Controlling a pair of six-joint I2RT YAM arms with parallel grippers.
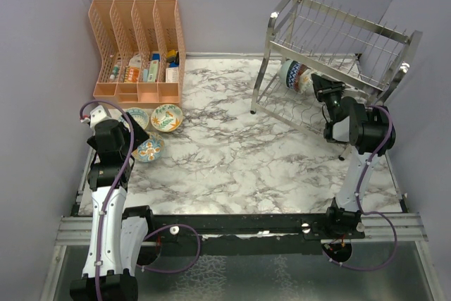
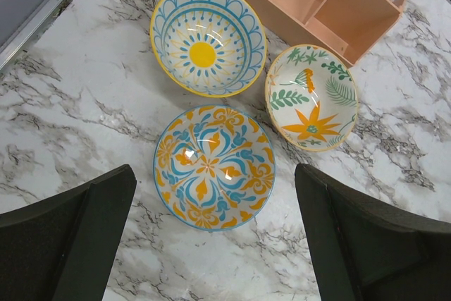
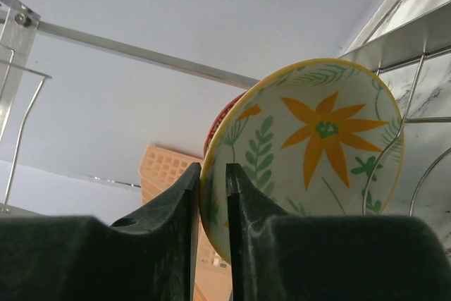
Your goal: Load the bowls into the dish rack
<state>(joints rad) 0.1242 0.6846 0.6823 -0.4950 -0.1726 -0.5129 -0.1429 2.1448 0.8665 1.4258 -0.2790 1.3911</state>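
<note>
1. Seen from above, the silver wire dish rack (image 1: 338,33) stands at the upper right of the frame on a marbled tabletop (image 1: 232,153). A peach organizer (image 1: 137,47) sits at the upper left.
2. The right tool (image 3: 211,170) reaches into the rack. In its wrist view its two fingers sit either side of the rim of a cream flower bowl (image 3: 317,139), which stands on edge among the rack's wires.
3. The gap between those fingers is narrow, with the rim inside it. Whether they pinch the rim or have let it go cannot be told.
4. Behind the flower bowl, a red-rimmed bowl (image 3: 215,128) peeks out, also in the rack. So at least two bowls look loaded; the overhead view is too small to count more.
5. The left tool (image 2: 213,177) hangs released, fingers spread wide, at the bottom of its wrist view, grasping nothing.
6. Directly below it, a blue and orange bowl (image 2: 213,167) lies upright on the tabletop, centred between the fingers.
7. Just beyond are a sun-pattern bowl (image 2: 208,39) at upper centre and a leaf bowl (image 2: 312,96) at right, near the organizer.
8. Judged from this, the job is roughly half done, with three bowls left to carry to the rack.
</note>
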